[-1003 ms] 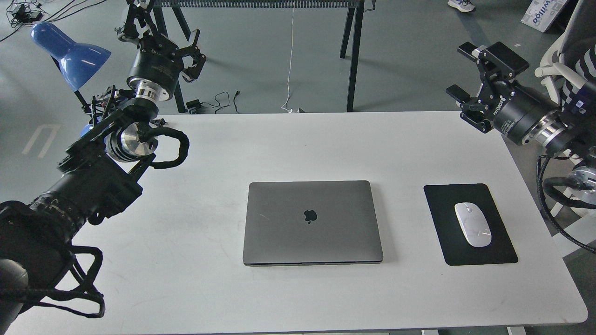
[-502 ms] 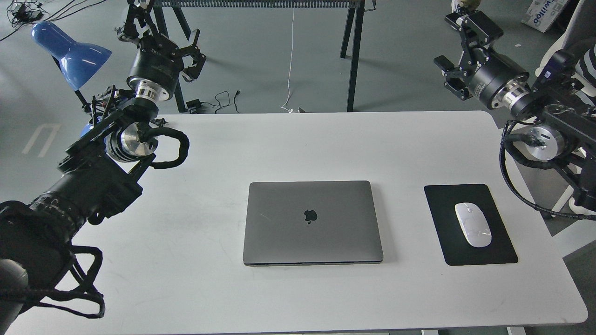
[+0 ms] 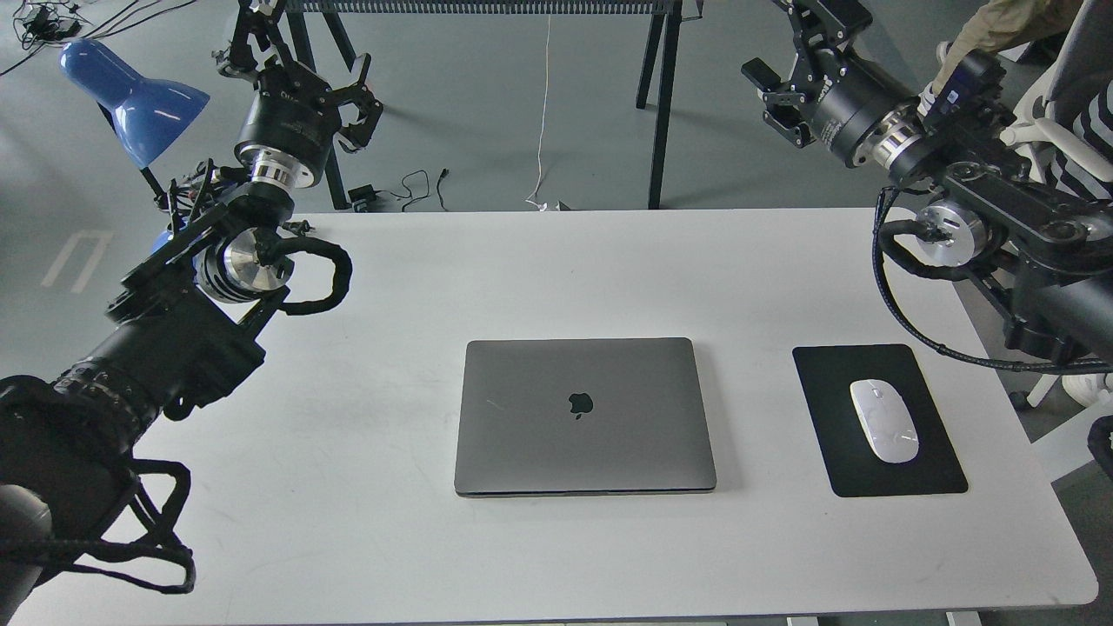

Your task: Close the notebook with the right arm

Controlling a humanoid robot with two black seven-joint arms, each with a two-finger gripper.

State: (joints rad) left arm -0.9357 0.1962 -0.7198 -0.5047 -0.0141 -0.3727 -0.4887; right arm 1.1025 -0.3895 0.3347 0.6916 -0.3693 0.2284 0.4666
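The notebook (image 3: 584, 416) lies shut and flat in the middle of the white table (image 3: 365, 522), its grey lid with the dark apple logo facing up. My right arm (image 3: 965, 200) comes in from the right, with a blue-faced module near the wrist. Its gripper (image 3: 796, 39) is open and empty, raised high beyond the table's far right corner, well away from the notebook. My left gripper (image 3: 304, 56) is open and empty, raised beyond the far left corner.
A black mouse pad (image 3: 878, 419) with a white mouse (image 3: 883, 420) lies right of the notebook. A blue desk lamp (image 3: 135, 87) stands at the far left. Black trestle legs (image 3: 658, 96) and cables are on the floor behind the table.
My right arm has swung up and to the left, its gripper moving from the table's right edge to the top of the view. The notebook and left arm have not moved.
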